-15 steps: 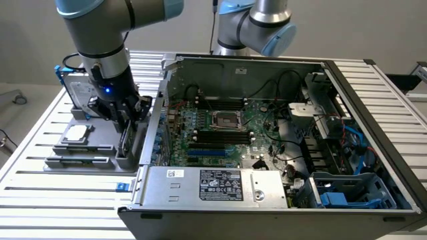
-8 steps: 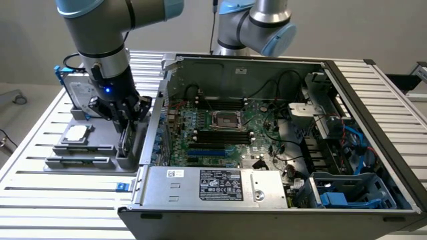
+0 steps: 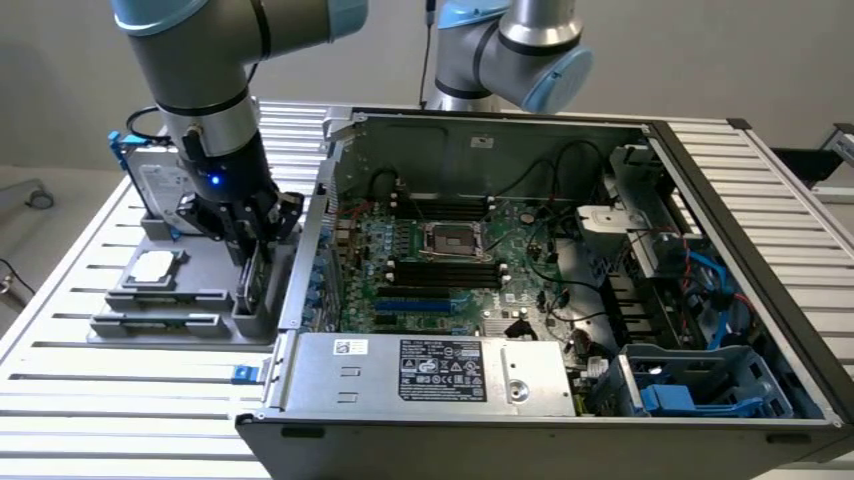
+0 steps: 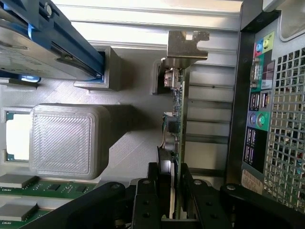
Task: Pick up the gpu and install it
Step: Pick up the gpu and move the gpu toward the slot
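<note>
The gpu (image 4: 177, 119) stands on edge in the grey holder (image 3: 160, 300), at nine o'clock from the computer case (image 3: 747, 220) in the exterior view. The gripper (image 3: 248, 240) pinches its upper edge, one finger on each face. For a clean pick, I judge, the grip should sit square and any pull should run straight along the slot, sparing the metal bracket (image 4: 187, 45).

Observed hard drive (image 3: 158, 185) upright in grey fixture (image 3: 203, 272) on slatted tabletop (image 3: 120, 392); noted processor (image 3: 151, 266) lying flat, memory sticks (image 3: 154, 321) in same fixture.
</note>
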{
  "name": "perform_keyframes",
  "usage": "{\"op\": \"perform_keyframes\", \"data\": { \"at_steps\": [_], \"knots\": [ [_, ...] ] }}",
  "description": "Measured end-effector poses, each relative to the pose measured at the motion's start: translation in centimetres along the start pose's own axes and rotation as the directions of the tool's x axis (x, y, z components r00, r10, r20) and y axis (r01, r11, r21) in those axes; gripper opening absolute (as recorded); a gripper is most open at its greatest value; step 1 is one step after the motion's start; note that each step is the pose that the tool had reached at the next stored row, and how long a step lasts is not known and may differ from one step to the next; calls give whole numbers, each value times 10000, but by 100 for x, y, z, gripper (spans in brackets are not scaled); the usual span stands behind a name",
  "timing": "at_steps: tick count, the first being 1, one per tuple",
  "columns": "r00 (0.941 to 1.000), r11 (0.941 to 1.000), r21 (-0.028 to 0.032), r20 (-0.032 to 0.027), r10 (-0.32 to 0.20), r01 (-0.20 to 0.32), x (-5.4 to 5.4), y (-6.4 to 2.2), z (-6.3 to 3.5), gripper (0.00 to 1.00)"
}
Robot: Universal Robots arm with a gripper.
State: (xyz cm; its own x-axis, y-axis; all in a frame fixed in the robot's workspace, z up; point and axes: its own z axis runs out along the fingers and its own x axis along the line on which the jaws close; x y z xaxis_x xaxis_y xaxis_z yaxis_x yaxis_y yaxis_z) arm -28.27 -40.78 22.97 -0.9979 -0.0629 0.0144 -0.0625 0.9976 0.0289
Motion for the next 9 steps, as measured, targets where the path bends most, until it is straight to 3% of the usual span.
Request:
{"op": "perform_keyframes", "data": {
  "at_steps": [9],
  "knots": [
    [10000, 10000, -1, 2, 81, -81, 0, 0, 0, 29]
  ]
}}
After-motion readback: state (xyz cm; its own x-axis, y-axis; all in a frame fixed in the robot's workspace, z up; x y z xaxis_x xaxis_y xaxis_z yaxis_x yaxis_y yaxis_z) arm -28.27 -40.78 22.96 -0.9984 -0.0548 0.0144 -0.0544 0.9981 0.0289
